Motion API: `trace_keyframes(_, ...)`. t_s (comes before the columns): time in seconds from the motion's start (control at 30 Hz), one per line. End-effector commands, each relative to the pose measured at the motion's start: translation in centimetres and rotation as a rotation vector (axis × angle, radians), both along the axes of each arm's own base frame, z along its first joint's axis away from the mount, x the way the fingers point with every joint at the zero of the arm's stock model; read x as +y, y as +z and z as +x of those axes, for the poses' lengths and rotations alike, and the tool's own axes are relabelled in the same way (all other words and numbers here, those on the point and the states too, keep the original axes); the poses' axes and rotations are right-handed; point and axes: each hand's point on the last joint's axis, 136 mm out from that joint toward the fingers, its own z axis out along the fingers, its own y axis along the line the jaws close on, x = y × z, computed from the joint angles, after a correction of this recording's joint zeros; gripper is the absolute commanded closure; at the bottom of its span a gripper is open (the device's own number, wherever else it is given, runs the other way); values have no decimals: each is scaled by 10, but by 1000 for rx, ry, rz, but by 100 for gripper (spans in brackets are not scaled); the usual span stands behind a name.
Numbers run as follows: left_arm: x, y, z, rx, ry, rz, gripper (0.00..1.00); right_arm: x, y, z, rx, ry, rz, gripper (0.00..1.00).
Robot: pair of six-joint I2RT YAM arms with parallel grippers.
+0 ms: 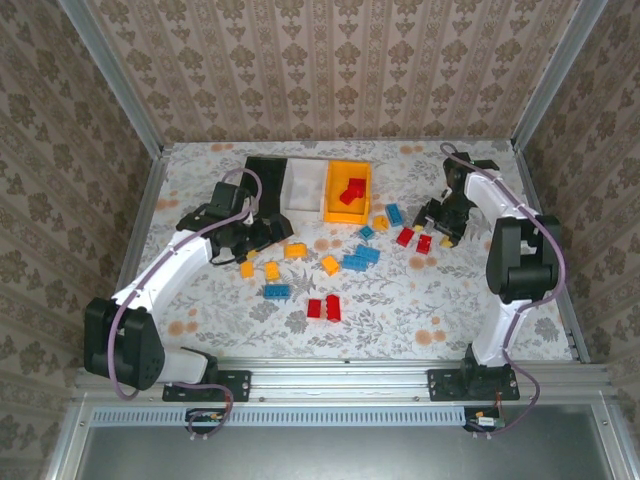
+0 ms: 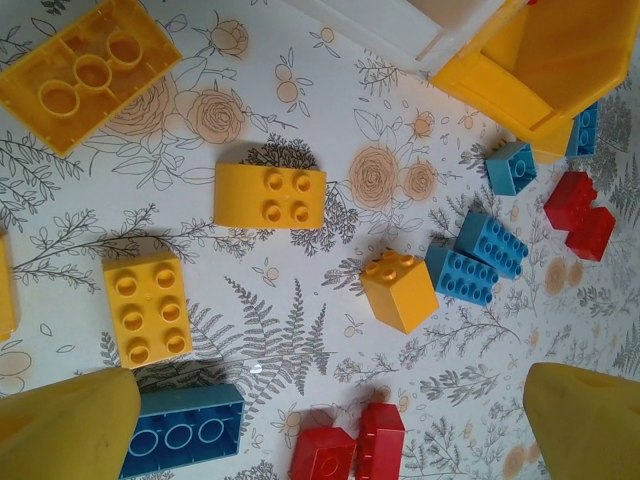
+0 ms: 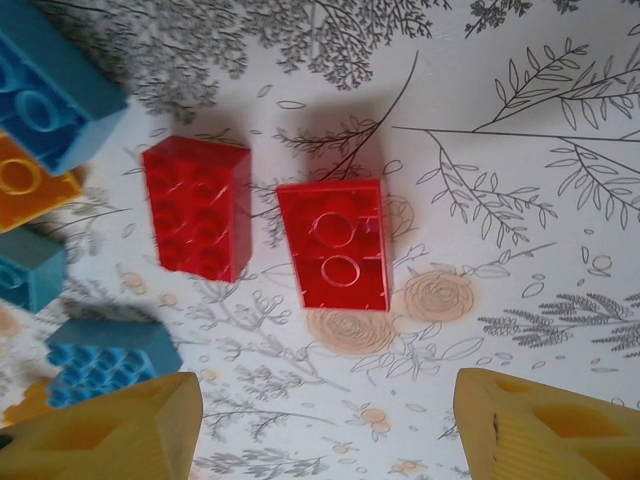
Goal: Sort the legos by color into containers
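The three containers stand side by side at the back: a black bin (image 1: 265,178), a white bin (image 1: 303,185) and an orange-yellow bin (image 1: 347,192) (image 2: 540,70) holding two red bricks (image 1: 350,190). Red, blue and yellow legos lie scattered in front of them. My left gripper (image 1: 252,240) (image 2: 328,415) hangs open above yellow bricks (image 2: 148,308) (image 2: 270,196), a blue brick (image 2: 185,432) and two red bricks (image 2: 350,448). My right gripper (image 1: 440,226) (image 3: 330,425) is open over two red bricks (image 3: 196,205) (image 3: 335,245), with nothing between its fingers.
Blue bricks (image 1: 360,258) and a yellow brick (image 1: 330,264) lie mid-table, and a red pair (image 1: 323,308) sits nearer the front. Metal-framed patterned walls close off the table on three sides. A rail (image 1: 340,368) runs along the near edge.
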Motion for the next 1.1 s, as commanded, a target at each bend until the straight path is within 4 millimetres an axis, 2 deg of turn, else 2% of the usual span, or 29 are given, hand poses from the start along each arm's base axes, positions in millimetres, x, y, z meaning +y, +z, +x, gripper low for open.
trace_keyframes(0.0,-1,10,3,-18,12,-4,0,-5,-21,-3,44,30,-37,33)
trace_keyframes(0.33,6,8,-5,-14,30,8,0,-4,-44,2,80,35,-33,39)
trace_keyframes(0.7,7,7,-5,-11,33,10,0,-4,-64,4,119,31,-30,44)
trace_keyframes(0.9,8,3,-6,-2,36,11,0,-3,-65,5,119,27,-24,57)
trace_keyframes(1.07,6,2,-4,-4,34,3,0,-3,-53,8,87,18,-25,68)
